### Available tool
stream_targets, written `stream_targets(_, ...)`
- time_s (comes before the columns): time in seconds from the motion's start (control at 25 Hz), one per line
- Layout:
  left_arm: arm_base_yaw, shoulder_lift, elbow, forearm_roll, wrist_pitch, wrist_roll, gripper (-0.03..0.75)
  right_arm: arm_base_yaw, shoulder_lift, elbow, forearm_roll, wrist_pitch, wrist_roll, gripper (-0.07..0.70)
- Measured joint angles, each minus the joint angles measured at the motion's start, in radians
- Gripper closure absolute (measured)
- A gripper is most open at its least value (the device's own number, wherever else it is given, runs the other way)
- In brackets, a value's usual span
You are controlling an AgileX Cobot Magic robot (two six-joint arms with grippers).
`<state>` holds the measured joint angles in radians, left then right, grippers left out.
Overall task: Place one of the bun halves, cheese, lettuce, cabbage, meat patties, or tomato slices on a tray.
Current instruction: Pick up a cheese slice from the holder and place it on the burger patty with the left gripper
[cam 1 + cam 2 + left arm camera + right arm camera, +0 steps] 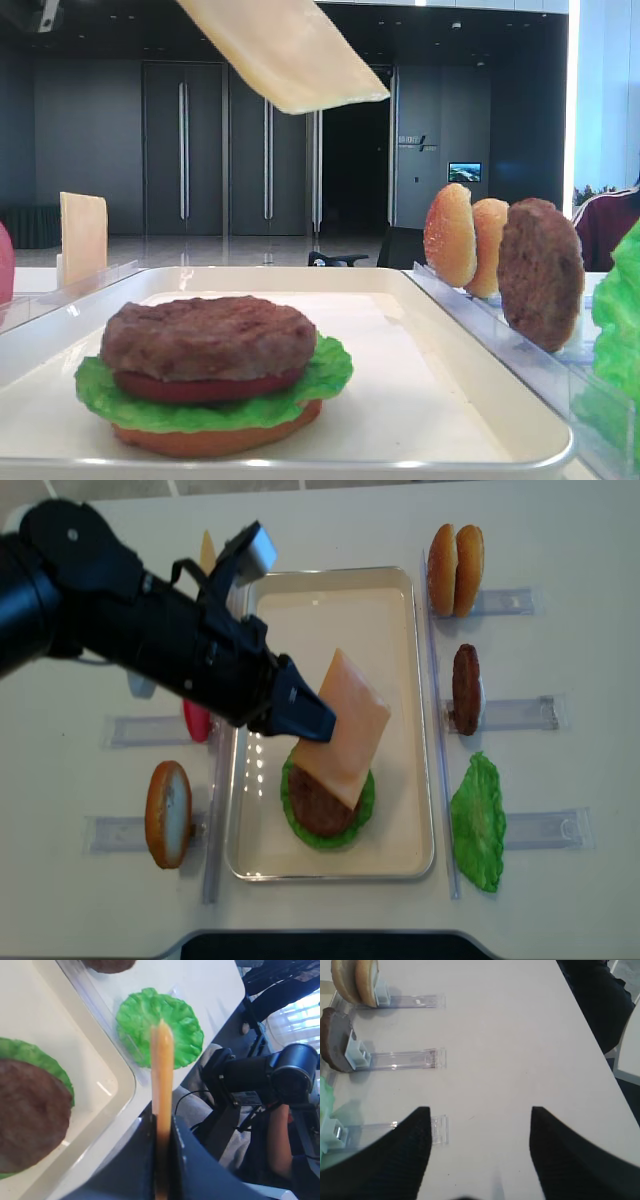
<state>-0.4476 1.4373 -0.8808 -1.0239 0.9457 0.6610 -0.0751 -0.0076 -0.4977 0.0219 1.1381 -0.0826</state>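
Observation:
My left gripper [315, 720] is shut on a pale yellow cheese [345, 735] slice and holds it tilted in the air above the white tray [340, 620]. The slice shows edge-on in the left wrist view, cheese [162, 1070] between the dark fingers [187, 1160]. Under it on the tray a meat patty [208, 335] tops a tomato slice [205, 388], lettuce [330, 375] and a bun half [215, 438]. The cheese [285, 50] hangs well above this stack. My right gripper [480, 1110] is open over bare table.
Clear racks right of the tray hold two bun halves [455, 555], a patty [465, 688] and a lettuce leaf [478, 820]. Left of it stand a bun half [168, 813], a tomato slice [197, 720] and another cheese slice [83, 237].

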Motion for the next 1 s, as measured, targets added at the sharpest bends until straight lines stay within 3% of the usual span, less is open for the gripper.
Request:
stream_targets(0.2,0.000,-0.032,0.150,-0.147,-0.041,0.167,0.681,0.000,0.000,0.000,0.000,0.000,0.000,0.192)
stream_targets(0.52,0.000,-0.032,0.219,-0.176,-0.181,0.196,0.681,0.000,0.000,0.000,0.000,0.000,0.000,0.192)
stream_targets(1.0,0.000,0.080,0.226,-0.183,-0.198,0.195,0.681,0.000,0.000,0.000,0.000,0.000,0.000,0.192)
